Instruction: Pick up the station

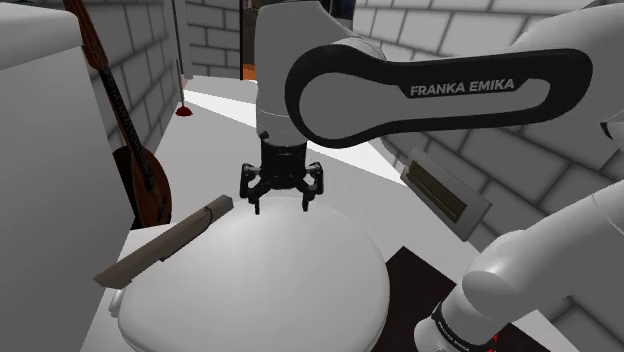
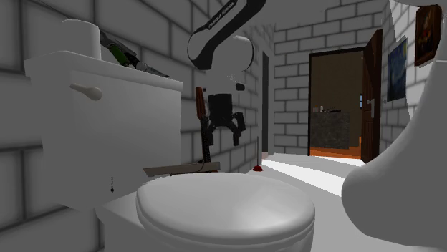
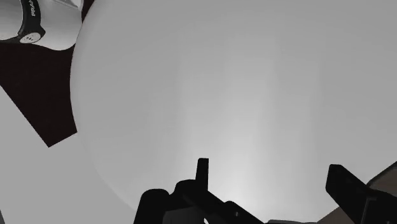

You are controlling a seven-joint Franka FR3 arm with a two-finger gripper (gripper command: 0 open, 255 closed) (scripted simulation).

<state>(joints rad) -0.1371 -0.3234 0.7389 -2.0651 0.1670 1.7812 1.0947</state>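
1. End effector (image 1: 282,203), fingers apart and holding nothing, hangs just above the back of the toilet lid (image 1: 280,285)
2. The lid is broad, domed and smooth, so a thing resting on it could slide
3. The station (image 1: 165,243), a long, flat, brown slab, lies along the lid's back edge by the tank (image 1: 45,170), towards the shoulder view's left of the fingers
4. It looks stiff, hard-faced and probably light; take it across its narrow width near mid-length, since an end grip would likely let it swing
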